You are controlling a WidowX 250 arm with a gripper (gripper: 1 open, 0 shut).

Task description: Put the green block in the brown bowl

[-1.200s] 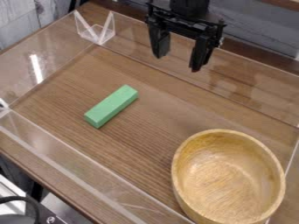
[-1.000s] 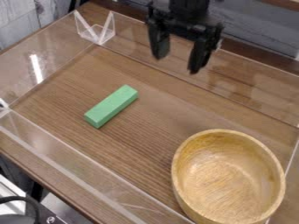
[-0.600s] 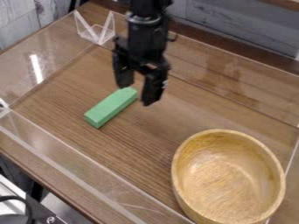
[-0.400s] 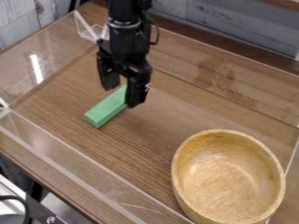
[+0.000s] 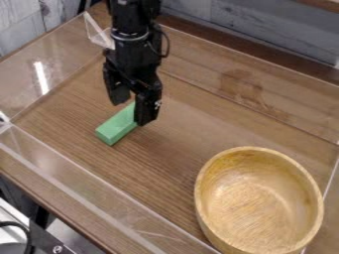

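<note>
The green block (image 5: 115,127) lies flat on the wooden table, left of centre, its upper end hidden behind my gripper. My gripper (image 5: 131,105) hangs straight over that end with its two black fingers (image 5: 147,107) spread apart and the block's end between them. It is open. Whether the fingertips touch the block I cannot tell. The brown bowl (image 5: 259,206) stands empty at the front right, well apart from block and gripper.
Clear acrylic walls (image 5: 63,47) fence the table on the left, the back and the front. A clear plastic piece (image 5: 95,30) stands at the back left corner. Bare wood (image 5: 239,109) lies between block and bowl.
My gripper has travelled from the back right of the table to the left and forward, coming down over the green block. Its fingers stayed spread. Block and bowl have not moved.
</note>
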